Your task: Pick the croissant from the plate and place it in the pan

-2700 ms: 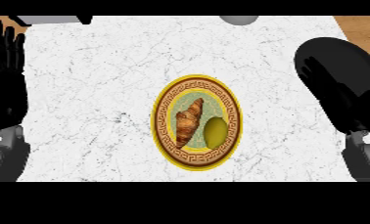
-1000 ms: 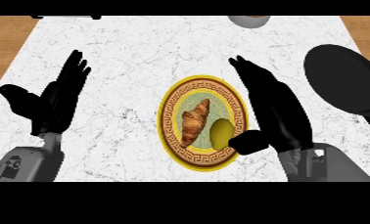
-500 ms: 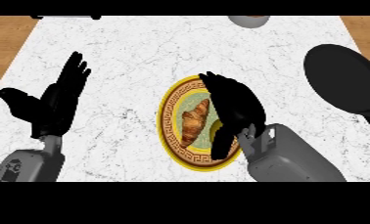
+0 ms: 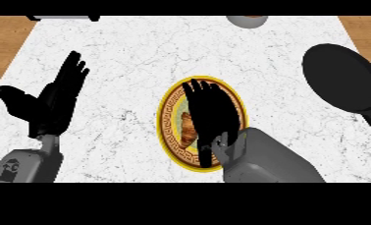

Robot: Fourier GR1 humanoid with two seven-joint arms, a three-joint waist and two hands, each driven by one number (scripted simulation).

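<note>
Croissant [image 4: 188,129] lies lengthwise on the plate [image 4: 168,121], peeking out just left of the right hand [image 4: 210,113] spread flat and unclenched over it, holding nothing, far nearer than the left hand [image 4: 54,101] resting open.

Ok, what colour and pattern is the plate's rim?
Yellow-gold rim on the plate, with a dark brown key-pattern band inside it, best seen in the head view.
</note>
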